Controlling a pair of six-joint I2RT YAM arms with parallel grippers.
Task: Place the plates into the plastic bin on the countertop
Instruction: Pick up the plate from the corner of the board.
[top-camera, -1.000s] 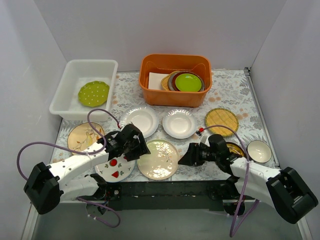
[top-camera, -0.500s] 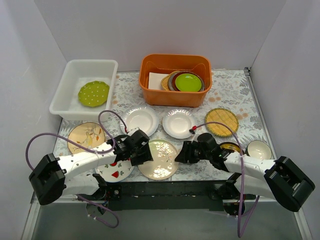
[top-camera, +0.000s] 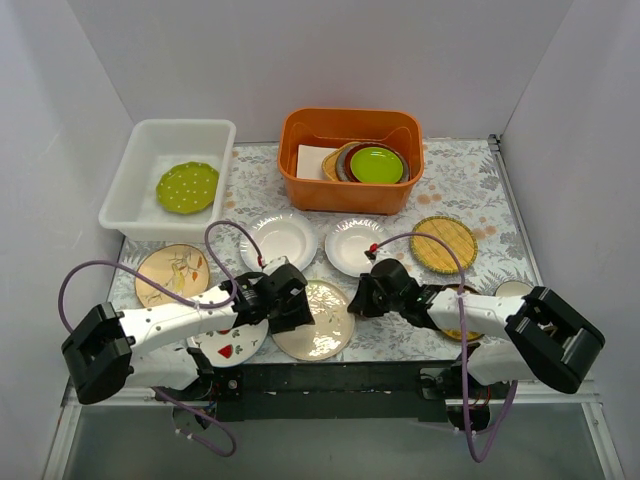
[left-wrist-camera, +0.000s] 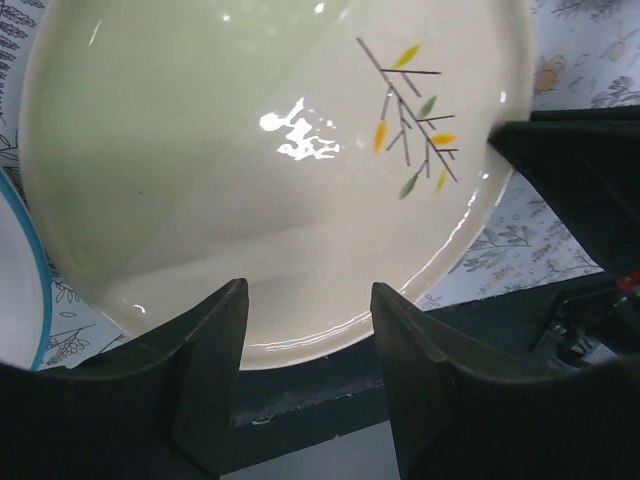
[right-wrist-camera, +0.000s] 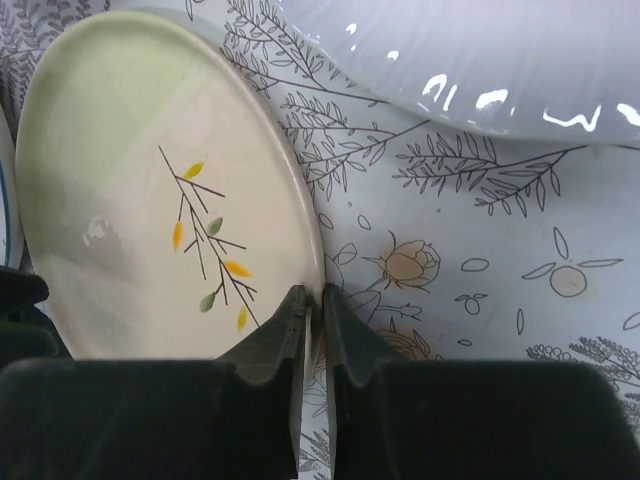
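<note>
Right gripper (right-wrist-camera: 314, 295) pinches the cream plate (top-camera: 322, 322) by the rim at my fingertips, likely to tip it off the countertop (right-wrist-camera: 480, 300); left gripper (left-wrist-camera: 308, 290), jaws spread, waits at its opposite edge, plastic bin (top-camera: 120, 185) well beyond.

The cream plate (right-wrist-camera: 130, 150) is showing a pale green wash and a thin twig with yellow, orange and green leaves; the countertop (right-wrist-camera: 480, 250) is carrying grey ferns and, seemingly, orange-brown flowers.
</note>
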